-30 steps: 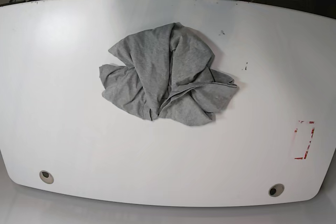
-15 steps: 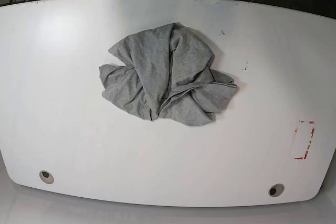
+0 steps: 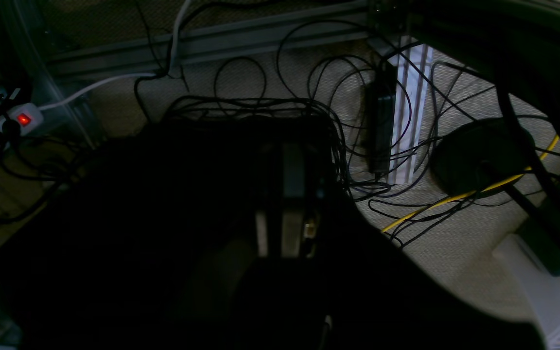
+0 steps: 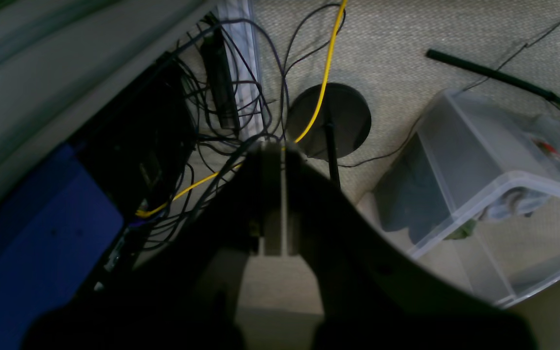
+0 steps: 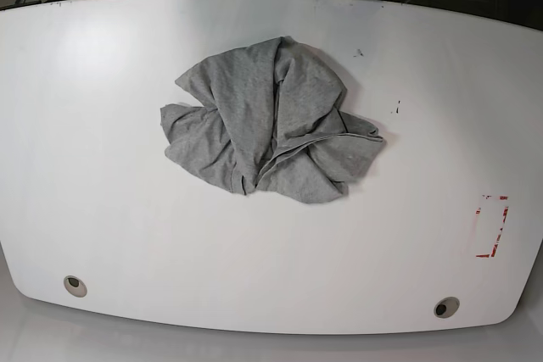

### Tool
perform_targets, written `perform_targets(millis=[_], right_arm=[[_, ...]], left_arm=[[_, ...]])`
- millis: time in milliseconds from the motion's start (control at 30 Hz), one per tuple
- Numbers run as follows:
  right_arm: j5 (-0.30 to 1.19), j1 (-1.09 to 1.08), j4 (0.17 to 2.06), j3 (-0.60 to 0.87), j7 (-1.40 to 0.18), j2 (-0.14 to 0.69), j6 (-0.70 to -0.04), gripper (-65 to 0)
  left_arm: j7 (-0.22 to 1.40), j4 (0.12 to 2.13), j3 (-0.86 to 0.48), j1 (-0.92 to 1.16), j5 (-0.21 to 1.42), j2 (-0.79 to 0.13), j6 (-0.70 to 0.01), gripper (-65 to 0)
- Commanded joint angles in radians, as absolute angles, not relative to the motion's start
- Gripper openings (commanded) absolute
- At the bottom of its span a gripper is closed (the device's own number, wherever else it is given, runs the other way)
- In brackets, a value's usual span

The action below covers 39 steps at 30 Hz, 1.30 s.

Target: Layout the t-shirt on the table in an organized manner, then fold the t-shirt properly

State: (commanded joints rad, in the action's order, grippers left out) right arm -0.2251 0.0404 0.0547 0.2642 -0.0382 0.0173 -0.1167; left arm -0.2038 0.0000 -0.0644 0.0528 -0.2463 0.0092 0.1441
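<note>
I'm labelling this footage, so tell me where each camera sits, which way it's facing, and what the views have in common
Base: high over the table, looking down at the crumpled t-shirt; only the arm mounts show at the far edge.
Left wrist: on the left arm, aimed at the cable-strewn floor; left gripper dark, fingers together.
Right wrist: on the right arm, facing floor and a clear bin; right gripper fingers together.
Both wrist views share the yellow cable and round black stand base.

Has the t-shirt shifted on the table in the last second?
No. The t-shirt sits at the same spot relative to the red dashed mark.
</note>
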Motion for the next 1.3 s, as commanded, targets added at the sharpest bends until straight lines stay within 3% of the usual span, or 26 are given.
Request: perform_targets(millis=[633,1300], right_arm=[[-0.226,0.046,0.066,0.264,-0.042,0.020,-0.116,-64.3],[-0.224,0.136,0.230,0.262,-0.045,0.018,-0.114,-64.8]], left_arm=[[-0.203,0.000,-0.064,0.049,-0.242,0.008,0.143,-63.9],[-0.226,0.004,-0.062,0.059,-0.244,0.008,0.140,-64.2]])
